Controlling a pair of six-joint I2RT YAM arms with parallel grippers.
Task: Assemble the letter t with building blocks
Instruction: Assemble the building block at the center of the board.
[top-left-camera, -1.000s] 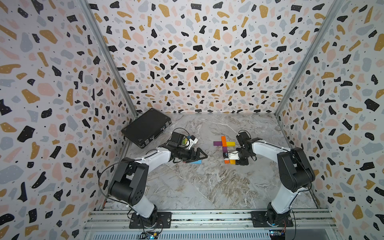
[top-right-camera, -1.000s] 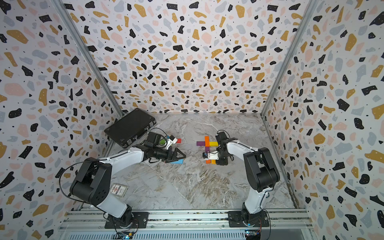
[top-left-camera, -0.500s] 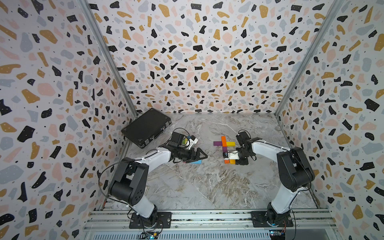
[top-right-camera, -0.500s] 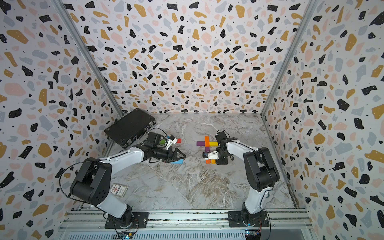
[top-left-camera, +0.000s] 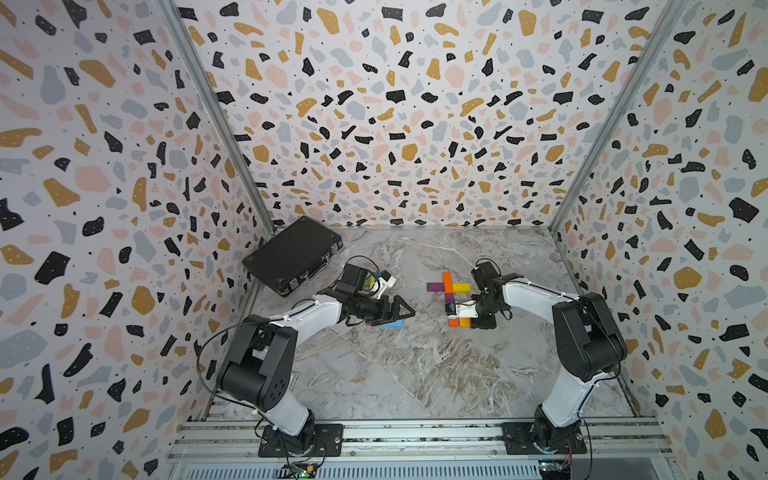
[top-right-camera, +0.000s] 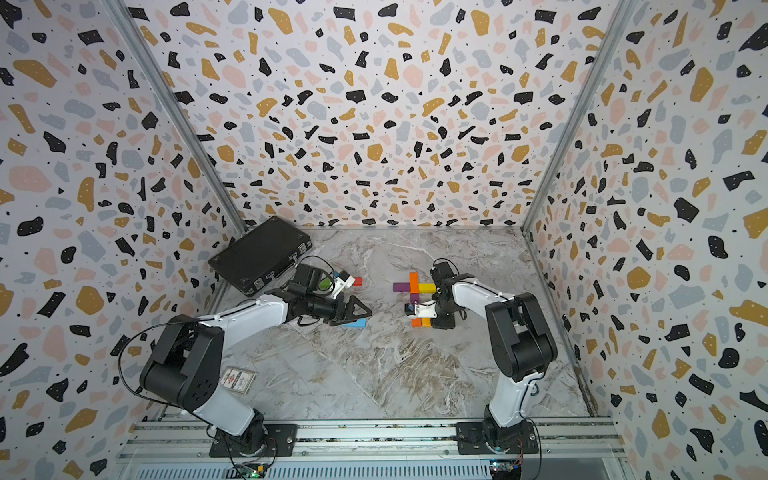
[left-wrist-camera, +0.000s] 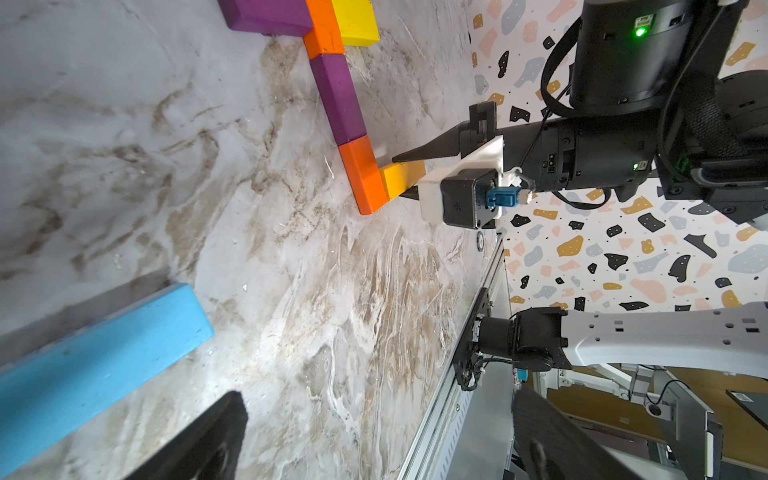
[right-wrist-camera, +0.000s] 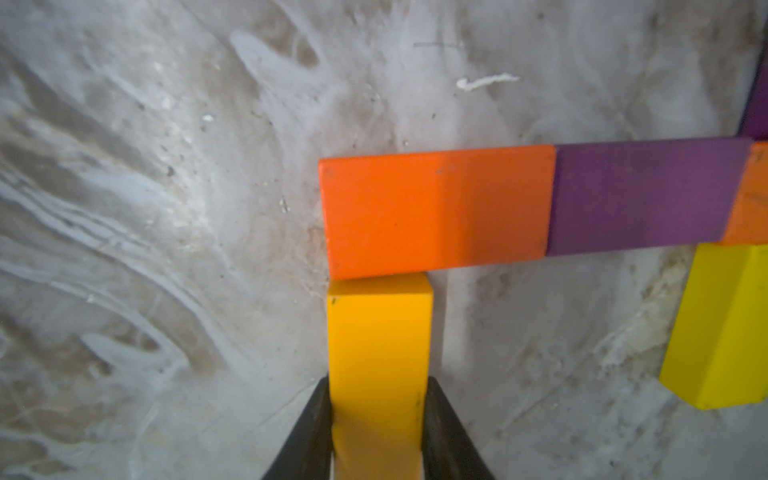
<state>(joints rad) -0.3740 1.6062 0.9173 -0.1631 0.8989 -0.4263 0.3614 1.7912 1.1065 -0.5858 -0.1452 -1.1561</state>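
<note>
Building blocks lie flat as a cross in both top views: an orange block (top-left-camera: 446, 281), a purple stem block (top-left-camera: 448, 299) and a lower orange block (top-left-camera: 453, 322) in line, with a purple block (top-left-camera: 434, 286) and a yellow block (top-left-camera: 461, 287) as side arms. My right gripper (right-wrist-camera: 378, 399) is shut on an amber block (right-wrist-camera: 378, 340), whose end touches the lower orange block (right-wrist-camera: 436, 214) at its side. My left gripper (left-wrist-camera: 374, 432) stands open and holds nothing. It is low over the floor beside a light blue block (left-wrist-camera: 95, 353).
A closed black case (top-left-camera: 293, 253) lies at the back left. A red block (top-right-camera: 357, 281) and a green one (top-left-camera: 368, 284) show behind the left wrist. A small card (top-right-camera: 237, 379) lies by the left arm's base. The metal rail (top-left-camera: 415, 436) borders the front.
</note>
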